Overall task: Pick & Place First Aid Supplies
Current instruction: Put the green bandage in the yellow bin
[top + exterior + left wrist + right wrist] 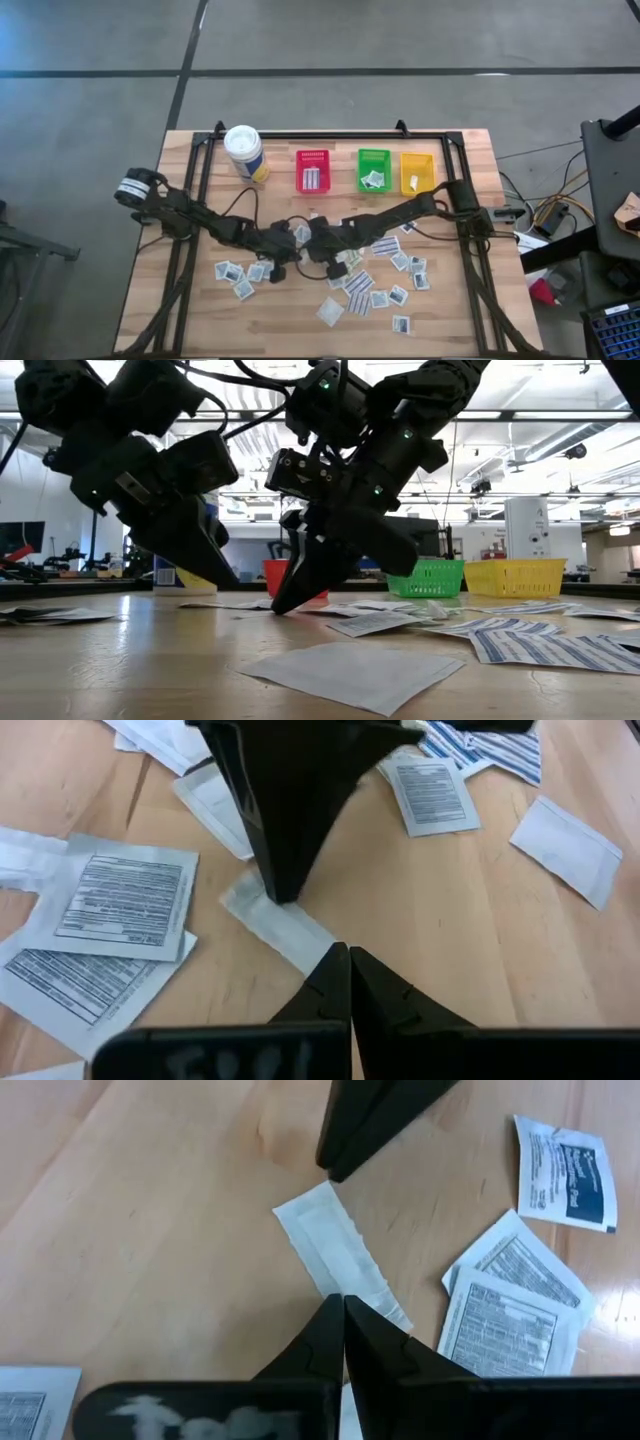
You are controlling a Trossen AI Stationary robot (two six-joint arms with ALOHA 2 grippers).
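Thin flat white paper strip packet [340, 1255] lying on wooden table [190, 310], mid-table. Right gripper [343, 1302] pinching one end; left gripper [349, 953] pressed together at other end. Probably light, floppy, slippery. Best gripped by edge.

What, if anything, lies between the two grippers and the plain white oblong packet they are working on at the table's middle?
Nothing visible. The left gripper and right gripper are both shut, their fingers meeting opposite ends of the oblong packet on bare wooden table. Printed packets lie beside it, not across.
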